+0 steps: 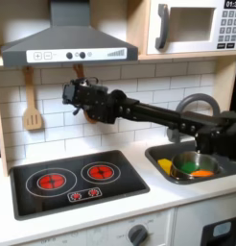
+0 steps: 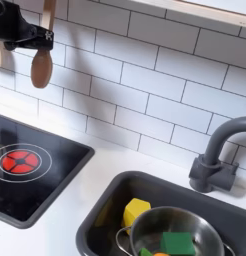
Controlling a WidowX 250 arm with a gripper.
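Observation:
My gripper is held high against the white tiled wall, just under the range hood. A wooden spoon hangs there, its handle rising above the fingers. In the second exterior view the gripper crosses the spoon's handle at the top left, with the spoon's bowl just below it. The fingers are dark and blurred, so their hold is unclear. The black arm stretches in from the first exterior view's right.
A wooden spatula hangs on the wall left of the gripper. Below is a black stove with two red burners. The sink holds a metal pot, a yellow piece and a green piece. A grey faucet stands behind it.

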